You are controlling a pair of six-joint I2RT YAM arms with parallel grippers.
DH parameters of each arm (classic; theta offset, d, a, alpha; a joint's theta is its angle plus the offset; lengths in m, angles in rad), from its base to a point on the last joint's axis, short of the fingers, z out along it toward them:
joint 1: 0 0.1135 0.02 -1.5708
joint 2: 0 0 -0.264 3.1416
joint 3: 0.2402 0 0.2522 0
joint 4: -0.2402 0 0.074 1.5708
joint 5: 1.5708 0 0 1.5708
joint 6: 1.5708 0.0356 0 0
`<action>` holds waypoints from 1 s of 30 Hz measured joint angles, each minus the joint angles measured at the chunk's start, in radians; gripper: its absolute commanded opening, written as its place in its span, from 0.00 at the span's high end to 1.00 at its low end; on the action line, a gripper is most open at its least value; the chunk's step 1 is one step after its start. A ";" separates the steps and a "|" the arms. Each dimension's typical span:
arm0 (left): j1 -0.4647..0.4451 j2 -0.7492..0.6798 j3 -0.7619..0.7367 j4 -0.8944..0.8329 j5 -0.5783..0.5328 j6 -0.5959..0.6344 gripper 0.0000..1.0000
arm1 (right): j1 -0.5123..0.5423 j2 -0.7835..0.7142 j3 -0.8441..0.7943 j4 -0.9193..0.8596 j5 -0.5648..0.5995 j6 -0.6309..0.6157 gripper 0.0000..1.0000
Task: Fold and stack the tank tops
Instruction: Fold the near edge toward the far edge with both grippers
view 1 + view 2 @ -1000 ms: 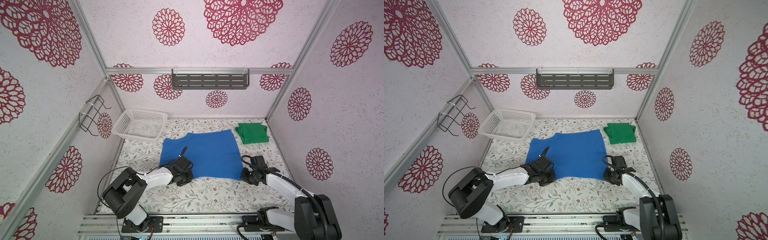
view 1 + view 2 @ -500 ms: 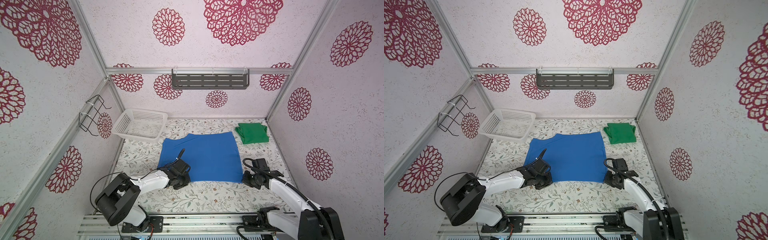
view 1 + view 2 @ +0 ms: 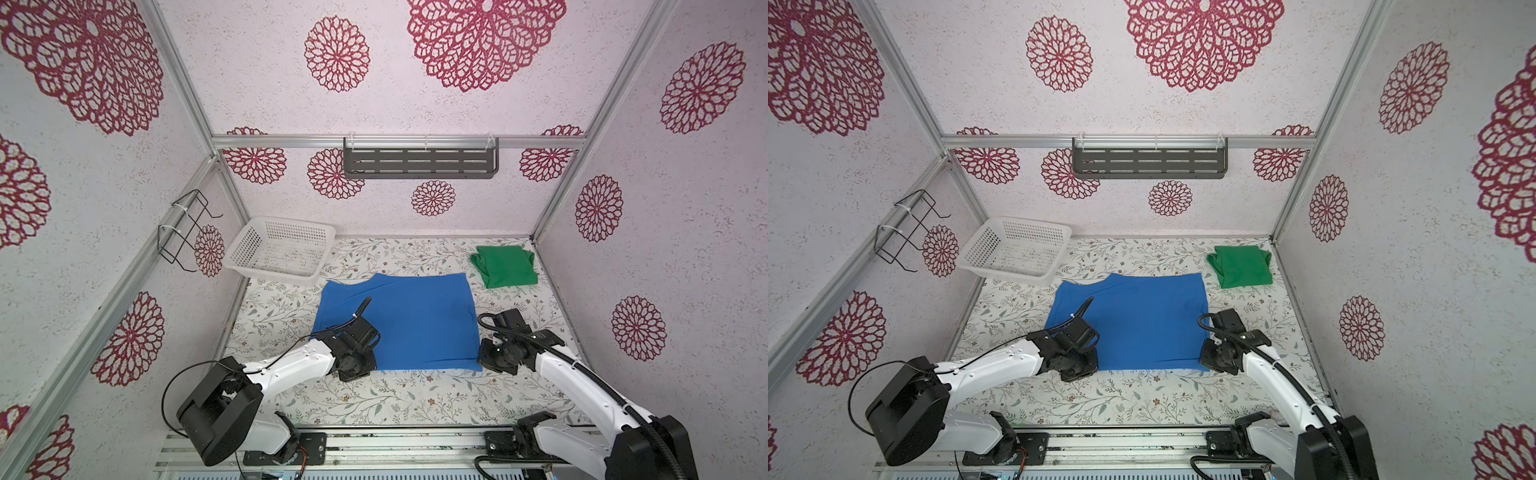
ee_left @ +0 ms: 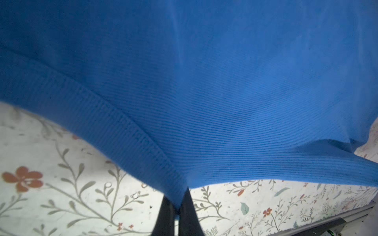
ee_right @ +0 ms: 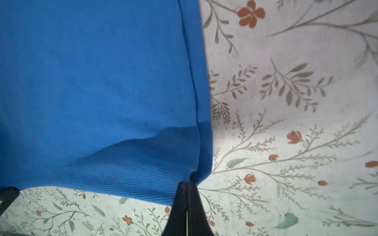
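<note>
The left fingers (image 4: 189,213) and the right fingers (image 5: 179,206) are clamped on corners of the spread blue tank top (image 3: 415,320). Well beyond them, the green tank top (image 3: 505,266) already lies folded. It seems that folding the blue one and stacking are still to do.

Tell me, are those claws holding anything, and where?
Both grip the blue tank top: the left gripper pinches its near left corner, the right gripper its near right corner.

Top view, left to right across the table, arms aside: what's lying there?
In a top view: white basket → blue tank top → green tank top.
</note>
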 measured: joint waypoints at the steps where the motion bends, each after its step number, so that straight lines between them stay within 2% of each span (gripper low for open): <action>1: 0.008 0.009 0.019 -0.014 0.003 0.019 1.00 | -0.001 0.014 0.013 -0.002 0.001 -0.007 1.00; 19: 0.147 0.174 0.257 -0.172 0.087 0.297 1.00 | -0.076 0.224 0.184 -0.013 0.008 -0.136 1.00; 30: 0.214 0.271 0.369 -0.196 0.128 0.398 1.00 | -0.130 0.373 0.291 0.019 0.008 -0.200 1.00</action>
